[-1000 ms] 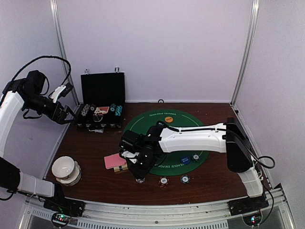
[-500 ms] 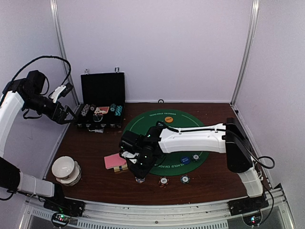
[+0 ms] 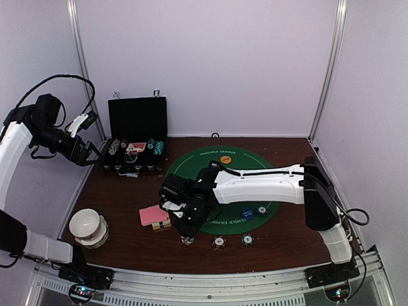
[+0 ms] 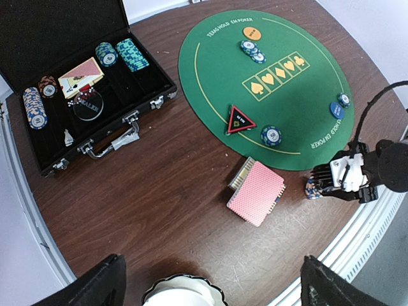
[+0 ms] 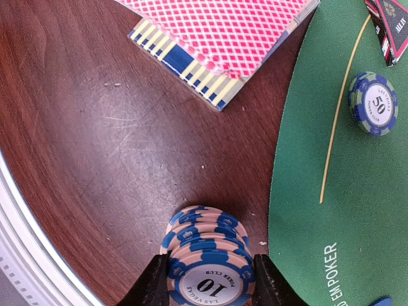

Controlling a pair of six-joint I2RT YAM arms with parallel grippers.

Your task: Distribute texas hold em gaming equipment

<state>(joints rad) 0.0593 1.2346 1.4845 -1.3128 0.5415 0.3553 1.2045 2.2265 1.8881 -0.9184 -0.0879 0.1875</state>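
Your right gripper (image 5: 210,274) straddles the stack of blue-edged poker chips (image 5: 205,245), a finger close at each side; whether it pinches, you cannot tell.

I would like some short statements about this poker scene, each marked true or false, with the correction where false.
The black case stands open. True.
The pink-backed cards lie on the green mat. False: they lie beside the mat, over the bare wooden table.
The right gripper has its fingers on either side of a chip stack. True.
The stack's top chip reads 50. False: it reads 10.
The left gripper is shut. False: its jaws stand wide open.
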